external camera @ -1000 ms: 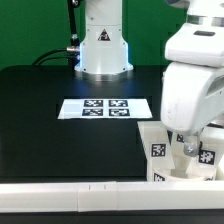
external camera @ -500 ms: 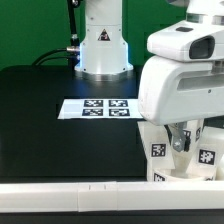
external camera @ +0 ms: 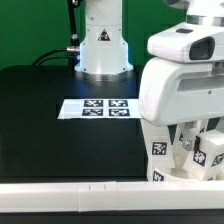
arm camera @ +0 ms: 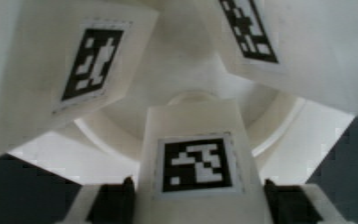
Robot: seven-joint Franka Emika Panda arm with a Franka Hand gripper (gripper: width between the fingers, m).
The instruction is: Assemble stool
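Note:
In the wrist view a white stool leg (arm camera: 202,150) with a black-and-white tag stands between my gripper's (arm camera: 197,200) two dark fingers (arm camera: 108,203), which press on its sides. Beyond it lies the round white seat (arm camera: 114,135), with two more tagged legs (arm camera: 96,60) (arm camera: 256,30) standing up from it. In the exterior view my gripper (external camera: 192,140) hangs low at the exterior view's right, over the white tagged stool parts (external camera: 158,150) (external camera: 212,148). The big white hand is above the seat there.
The marker board (external camera: 100,107) lies flat on the black table, to the exterior view's left of the stool. The robot base (external camera: 100,45) stands at the back. A white rail (external camera: 70,190) runs along the table's front edge.
The arm has turned at the wrist over the stool parts. The tagged parts under the hand have shifted slightly since half a second ago.

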